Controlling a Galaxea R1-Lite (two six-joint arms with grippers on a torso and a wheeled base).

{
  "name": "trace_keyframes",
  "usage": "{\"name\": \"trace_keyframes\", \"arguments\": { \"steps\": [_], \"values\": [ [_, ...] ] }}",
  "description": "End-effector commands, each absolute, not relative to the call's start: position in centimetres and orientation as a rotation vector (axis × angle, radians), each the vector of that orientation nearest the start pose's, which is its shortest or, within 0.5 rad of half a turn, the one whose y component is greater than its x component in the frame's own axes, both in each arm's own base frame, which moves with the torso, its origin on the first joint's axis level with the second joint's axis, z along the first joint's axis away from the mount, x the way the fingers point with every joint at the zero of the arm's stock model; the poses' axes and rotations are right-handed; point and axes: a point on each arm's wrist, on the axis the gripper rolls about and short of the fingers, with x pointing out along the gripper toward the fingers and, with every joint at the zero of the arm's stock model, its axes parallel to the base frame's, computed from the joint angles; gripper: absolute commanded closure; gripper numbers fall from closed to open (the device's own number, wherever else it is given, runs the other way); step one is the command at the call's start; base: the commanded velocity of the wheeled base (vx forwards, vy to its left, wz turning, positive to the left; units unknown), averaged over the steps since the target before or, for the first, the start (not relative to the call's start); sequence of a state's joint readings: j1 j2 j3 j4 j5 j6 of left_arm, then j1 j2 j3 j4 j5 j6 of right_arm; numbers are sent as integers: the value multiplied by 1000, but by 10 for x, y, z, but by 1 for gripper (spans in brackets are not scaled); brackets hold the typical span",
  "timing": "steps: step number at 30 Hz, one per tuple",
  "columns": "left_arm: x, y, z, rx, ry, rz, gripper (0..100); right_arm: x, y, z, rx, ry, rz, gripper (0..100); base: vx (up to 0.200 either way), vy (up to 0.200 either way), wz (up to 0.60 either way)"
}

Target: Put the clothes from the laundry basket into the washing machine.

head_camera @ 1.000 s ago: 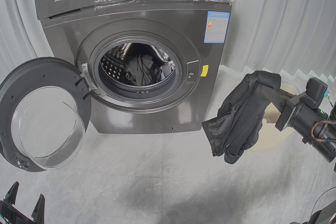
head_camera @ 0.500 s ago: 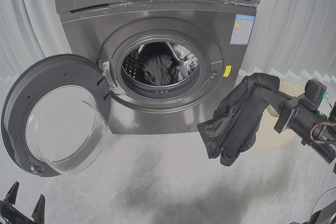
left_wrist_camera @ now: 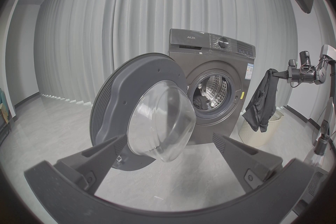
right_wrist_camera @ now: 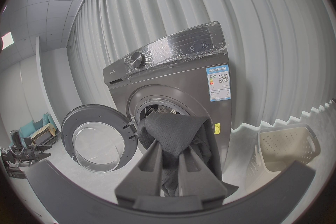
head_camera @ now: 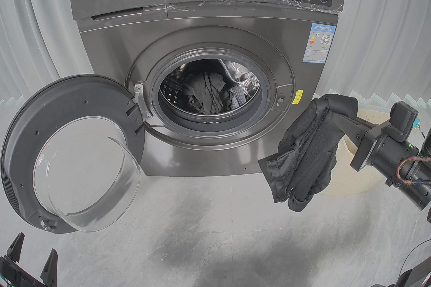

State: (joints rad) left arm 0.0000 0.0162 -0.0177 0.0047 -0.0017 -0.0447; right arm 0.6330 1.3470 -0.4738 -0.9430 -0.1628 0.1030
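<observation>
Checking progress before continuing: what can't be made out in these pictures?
Cream perforated laundry basket: head view, contents hidden behind the hanging black garment.
Grey washing machine's drum: head view, lower part hidden by the opening's rim; garment count unclear.
Left gripper: body cut off by head view's bottom edge.

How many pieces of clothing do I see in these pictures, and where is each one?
2: a black garment hangs from the right tool, beside the washing machine; a dark bundle lies in the drum. More may be hidden there or in the basket.
</observation>
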Motion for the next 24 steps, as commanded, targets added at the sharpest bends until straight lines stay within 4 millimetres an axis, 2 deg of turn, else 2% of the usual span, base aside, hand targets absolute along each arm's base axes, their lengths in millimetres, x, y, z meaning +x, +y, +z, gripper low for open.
{"name": "trace_keyframes", "arguments": {
  "steps": [1, 8, 14, 17, 20, 24],
  "values": [
    [-23, 0, 76, -46, 2, -1, 0, 168, 119, 214, 128, -41, 474, 100, 0, 0, 0],
    [-23, 0, 76, -46, 2, -1, 0, 168, 119, 214, 128, -41, 474, 100, 0, 0, 0],
    [-23, 0, 76, -46, 2, -1, 0, 168, 119, 214, 128, -40, 474, 100, 0, 200, 0],
    [-23, 0, 76, -35, 0, 2, 0, 159, 126, 217, 131, -49, 534, 100, 0, 200, 0],
    [-23, 0, 76, -12, 0, 3, 0, 152, 132, 215, 130, -38, 575, 100, 0, 0, 0],
    [-23, 0, 75, -3, 2, 2, 0, 155, 134, 212, 121, -28, 577, 100, 0, 0, 0]
  ]
}}
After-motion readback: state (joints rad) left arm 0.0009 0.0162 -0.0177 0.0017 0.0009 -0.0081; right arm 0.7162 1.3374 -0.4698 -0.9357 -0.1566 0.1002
